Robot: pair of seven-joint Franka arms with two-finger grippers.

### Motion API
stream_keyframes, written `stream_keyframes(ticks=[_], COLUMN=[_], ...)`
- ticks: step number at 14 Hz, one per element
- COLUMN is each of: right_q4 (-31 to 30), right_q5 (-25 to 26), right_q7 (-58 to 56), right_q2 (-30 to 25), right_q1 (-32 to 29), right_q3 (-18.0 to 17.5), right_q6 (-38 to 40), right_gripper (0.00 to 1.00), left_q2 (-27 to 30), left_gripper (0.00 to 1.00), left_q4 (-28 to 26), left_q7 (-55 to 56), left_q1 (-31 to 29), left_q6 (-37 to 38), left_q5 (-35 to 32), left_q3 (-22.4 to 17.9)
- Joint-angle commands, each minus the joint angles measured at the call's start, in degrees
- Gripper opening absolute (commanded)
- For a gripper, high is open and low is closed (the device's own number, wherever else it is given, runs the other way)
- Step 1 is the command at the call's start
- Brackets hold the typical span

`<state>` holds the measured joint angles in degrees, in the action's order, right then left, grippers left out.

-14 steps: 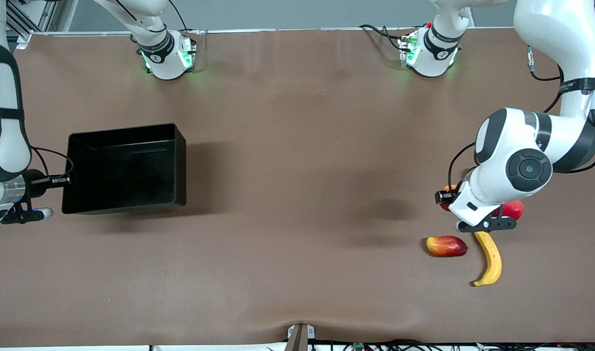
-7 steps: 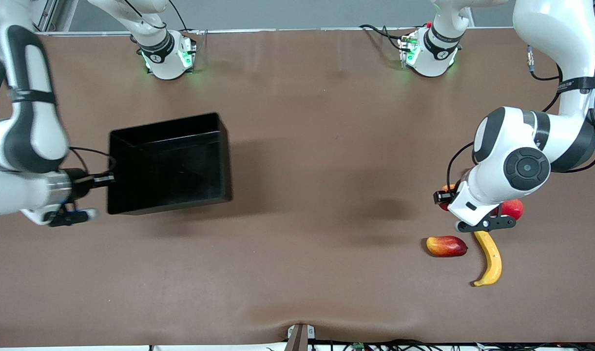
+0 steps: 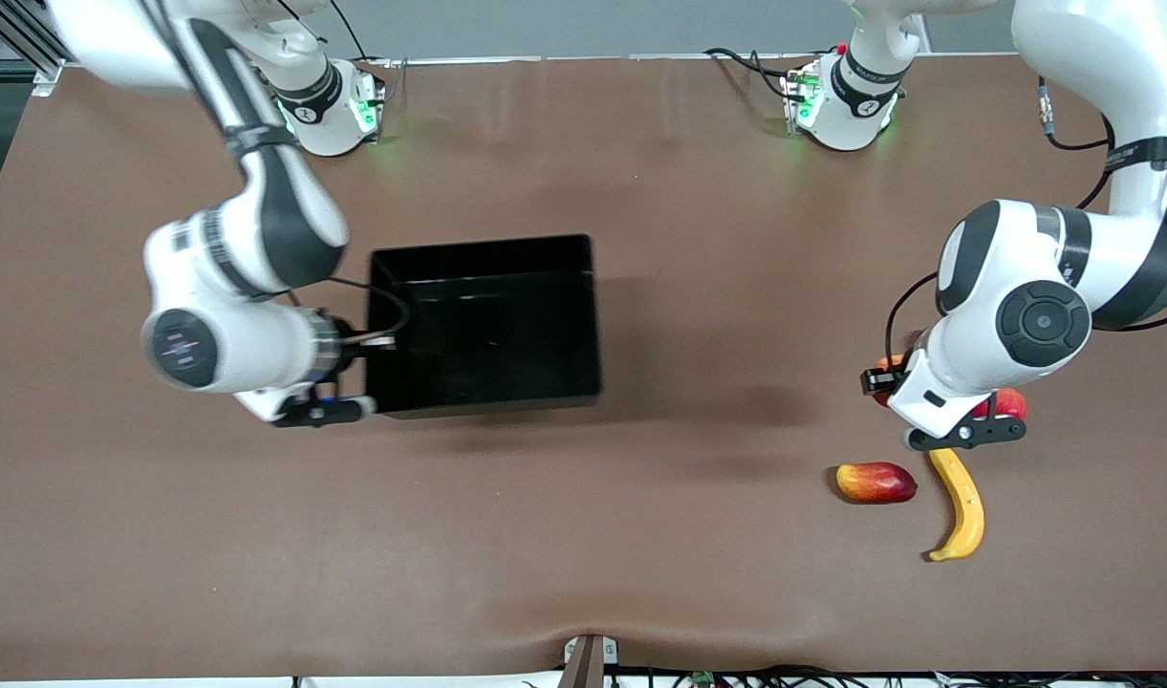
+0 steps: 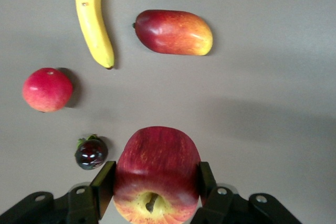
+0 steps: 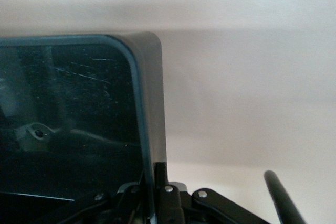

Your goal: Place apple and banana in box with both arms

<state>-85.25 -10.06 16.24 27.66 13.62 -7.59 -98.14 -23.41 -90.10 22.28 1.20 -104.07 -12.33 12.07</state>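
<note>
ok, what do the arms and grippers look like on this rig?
Both arms are glossy white shells with black joint bands and round black joint caps, and thin black cables loop along the wrists. The left gripper and right gripper are black, with two flat fingers on bolted black linkages. The bases glow green.

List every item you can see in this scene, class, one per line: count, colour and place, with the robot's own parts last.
apple: one, red with yellow streaks, clamped between the left gripper's fingers.
banana: one, yellow, on the table at the left arm's end.
mango-like fruit: one, red and yellow, beside the banana.
round fruit: one, red-pink, on the table near the banana's tip.
small dark fruit: one, dark purple, beside the apple.
box: one, black, mid-table, empty, gripped by its wall.
left gripper: one, black, over the fruit cluster.
right gripper: one, black, shut on the box's wall.
</note>
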Motion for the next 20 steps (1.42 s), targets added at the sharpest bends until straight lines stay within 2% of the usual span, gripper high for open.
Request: stream_keyframes(ticks=[1,3,8,11,13,14,15,17,20], right_q4=[0.3,0.7,2.9,5.1,5.4,5.4,5.4,5.6,7.1], right_q5=[-4.7,-5.5,-5.5,-5.1,-4.5,-4.7,-4.2,-2.6,-2.5], right_q7=[7.2,11.8,11.8,12.0,12.0,12.1,12.2,12.3,12.3], right_q2=[3.2,6.9,14.2,17.7,18.0,18.0,18.0,17.4,15.6], right_q1=[5.5,9.2,14.9,17.0,17.3,17.4,17.4,17.6,16.7], right_q3=[0.6,0.6,0.6,0.9,1.1,1.1,1.2,1.2,1.3], right_q6=[-7.8,-14.1,-27.6,-28.1,-28.0,-28.0,-28.0,-27.6,-24.7], right_gripper=[0.00,0.00,0.00,0.00,0.00,0.21,0.99,1.00,1.00], left_q2=[1.3,1.2,2.0,2.0,2.0,2.0,2.0,2.0,1.6], left_gripper=[0.00,0.00,0.00,0.00,0.00,0.00,0.00,0.00,0.00], left_q4=[-0.4,0.5,1.6,1.4,1.6,1.6,1.6,1.5,1.2], left_q7=[0.9,1.1,0.1,0.0,0.2,0.5,0.7,0.8,1.4], left_q1=[0.0,0.0,-0.1,-0.1,-0.1,0.1,0.5,0.9,0.9], left_q6=[1.1,1.1,1.2,1.3,1.3,1.3,1.3,1.3,1.3], left_q5=[-1.8,-1.8,-1.6,-1.5,-0.9,-0.9,-0.8,0.6,3.1], left_q3=[0.1,0.2,0.1,0.1,0.3,0.6,0.7,0.8,3.1])
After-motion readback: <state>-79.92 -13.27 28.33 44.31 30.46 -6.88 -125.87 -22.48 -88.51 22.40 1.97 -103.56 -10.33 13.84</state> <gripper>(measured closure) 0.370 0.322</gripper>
